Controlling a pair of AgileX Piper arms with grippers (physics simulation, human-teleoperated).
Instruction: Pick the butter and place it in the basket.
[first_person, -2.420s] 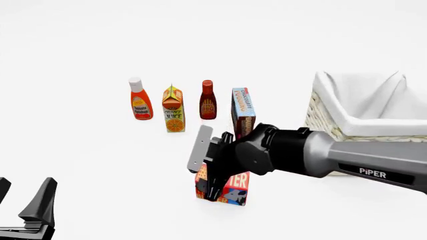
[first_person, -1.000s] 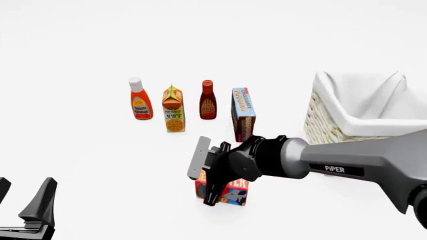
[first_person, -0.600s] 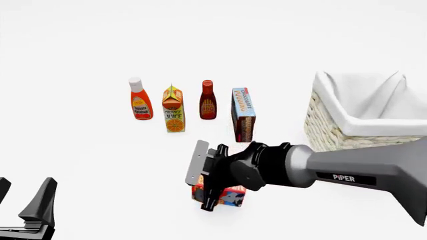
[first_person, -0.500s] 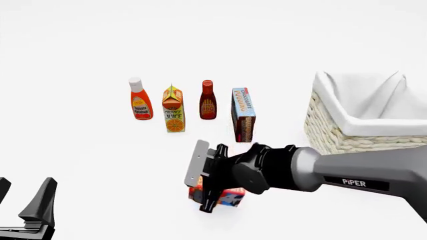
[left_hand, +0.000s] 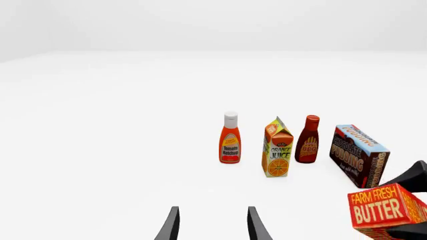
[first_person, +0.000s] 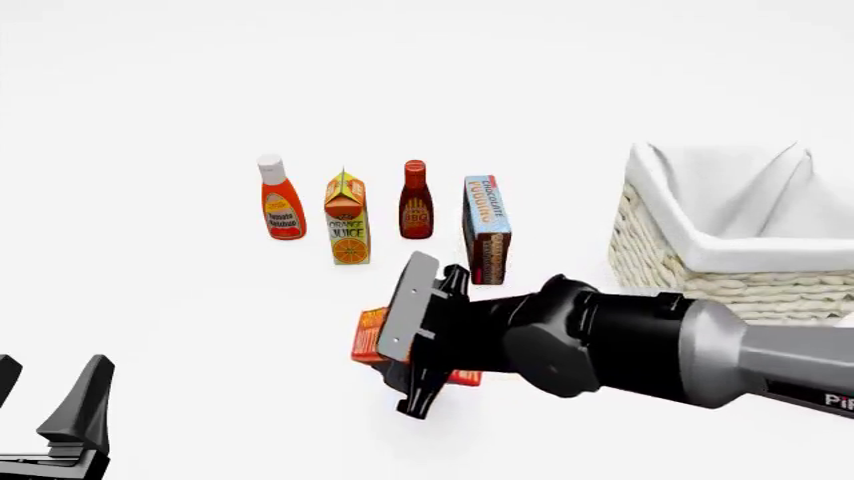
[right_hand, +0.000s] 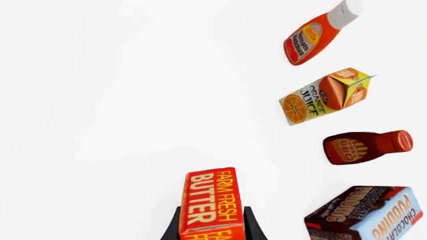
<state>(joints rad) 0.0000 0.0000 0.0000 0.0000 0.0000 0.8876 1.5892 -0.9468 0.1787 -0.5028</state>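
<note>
Butter, small red-orange rectangular carton (right_hand: 211, 202), sits pinched btwn right gripper (right_hand: 212, 225) jaws, apparently lifted off table for carry twd cream wicker basket (first_person: 694, 265); left gripper (left_hand: 212, 225) spread, idle.

On the white table (first_person: 160, 300), the orange juice carton (first_person: 347, 231) stands upright, with the tomato ketchup bottle (first_person: 279, 198) just to its left, the BBQ sauce bottle (first_person: 415, 200) to its right, and the chocolate pudding box (first_person: 486, 229) farther right.
</note>
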